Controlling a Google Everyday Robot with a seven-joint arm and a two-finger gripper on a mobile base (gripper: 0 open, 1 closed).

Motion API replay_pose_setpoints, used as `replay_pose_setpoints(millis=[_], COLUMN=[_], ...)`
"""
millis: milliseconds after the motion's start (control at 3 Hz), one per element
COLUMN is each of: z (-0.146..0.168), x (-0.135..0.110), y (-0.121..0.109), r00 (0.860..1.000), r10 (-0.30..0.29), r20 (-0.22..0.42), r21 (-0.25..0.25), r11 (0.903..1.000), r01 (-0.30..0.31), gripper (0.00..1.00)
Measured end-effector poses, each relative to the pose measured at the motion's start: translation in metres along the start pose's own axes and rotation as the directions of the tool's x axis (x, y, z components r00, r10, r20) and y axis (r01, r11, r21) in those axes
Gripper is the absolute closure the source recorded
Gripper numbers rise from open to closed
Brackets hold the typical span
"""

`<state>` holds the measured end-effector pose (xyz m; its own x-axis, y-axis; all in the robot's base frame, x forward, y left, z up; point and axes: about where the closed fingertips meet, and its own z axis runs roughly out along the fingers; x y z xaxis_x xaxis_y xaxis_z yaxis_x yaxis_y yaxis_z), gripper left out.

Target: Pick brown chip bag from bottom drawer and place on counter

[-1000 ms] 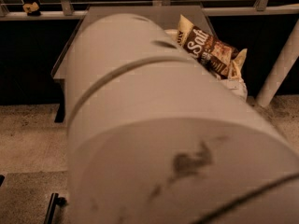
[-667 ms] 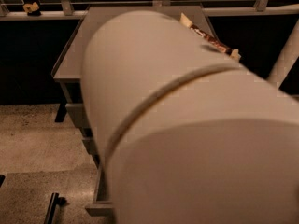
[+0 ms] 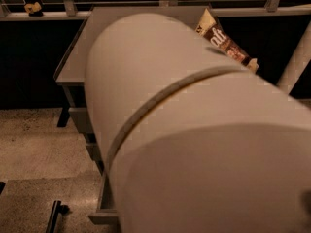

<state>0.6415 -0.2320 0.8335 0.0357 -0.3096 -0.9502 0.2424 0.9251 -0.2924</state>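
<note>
More brown chip bag (image 3: 219, 39) shows by the counter (image 3: 92, 38) past the arm (image 3: 194, 130), which hides the gripper entirely.

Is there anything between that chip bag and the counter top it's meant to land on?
Nothing visible does. The brown chip bag shows by the far right edge of the counter. The robot's arm hides the tool and the space beneath the bag.

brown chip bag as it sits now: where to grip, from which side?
Only a guess from the little that shows: the brown chip bag leans tilted by the counter's right edge, cream end band uppermost. Pinch that flat band across its thin faces, coming from above. The arm hides the rest of it and the gripper, which is out of view.
</note>
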Motion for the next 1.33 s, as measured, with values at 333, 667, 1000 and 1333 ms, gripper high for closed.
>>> replay_pose_setpoints(millis=[333, 667, 1000, 1333], z=[0.004, 0.013, 0.017, 0.018], x=[-0.01, -0.026, -0.034, -0.033], y=[-0.001, 0.014, 0.034, 0.037], r00=[0.999, 0.998, 0.997, 0.995], r10=[-0.015, -0.016, 0.009, 0.059], r20=[0.03, 0.064, 0.077, 0.075], r21=[0.01, -0.006, -0.024, -0.016], r11=[0.9998, 0.9998, 0.9997, 0.9982], r01=[0.014, 0.017, -0.007, -0.058], gripper=[1.0, 1.0, 1.0, 1.0])
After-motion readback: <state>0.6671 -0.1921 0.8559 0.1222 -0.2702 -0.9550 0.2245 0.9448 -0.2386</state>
